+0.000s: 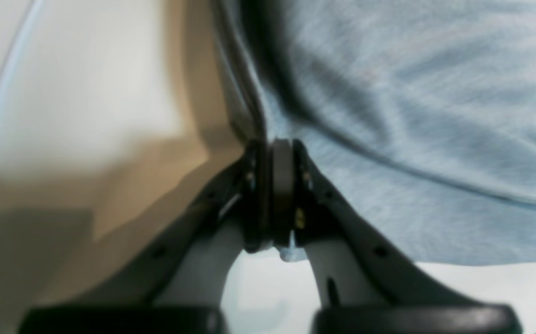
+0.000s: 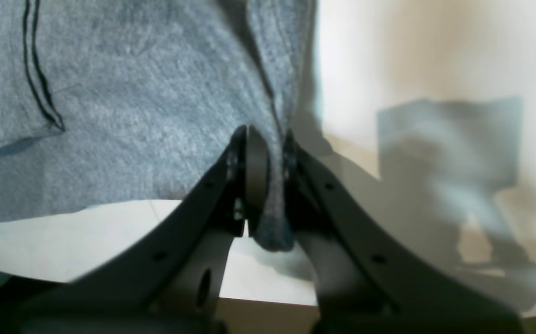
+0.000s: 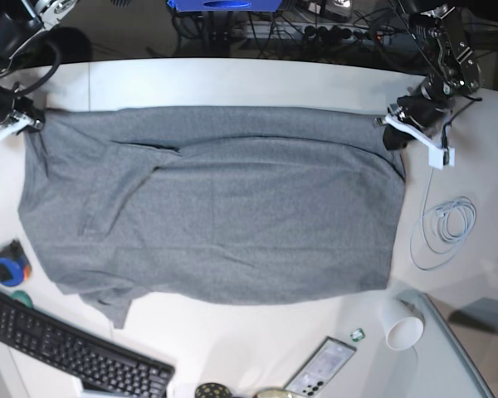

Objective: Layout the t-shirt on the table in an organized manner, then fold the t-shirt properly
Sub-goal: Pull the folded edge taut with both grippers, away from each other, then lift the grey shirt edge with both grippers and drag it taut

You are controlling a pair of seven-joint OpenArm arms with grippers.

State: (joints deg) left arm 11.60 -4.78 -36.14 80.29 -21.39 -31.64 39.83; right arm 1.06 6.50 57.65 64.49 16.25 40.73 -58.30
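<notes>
We see the t-shirt [image 3: 216, 207], a plain heather-grey short-sleeved one, spread wide across the white bench [image 3: 232, 83], its long top edge pulled nearly straight and running parallel to the curved far edge. Shallow wrinkles fan from a fold near its upper left. Its lower edge bows toward the near edge, and a rumpled flap sticks out at the lower left corner. In both wrist views a pinched ridge of the fabric rises off the bench surface.
</notes>
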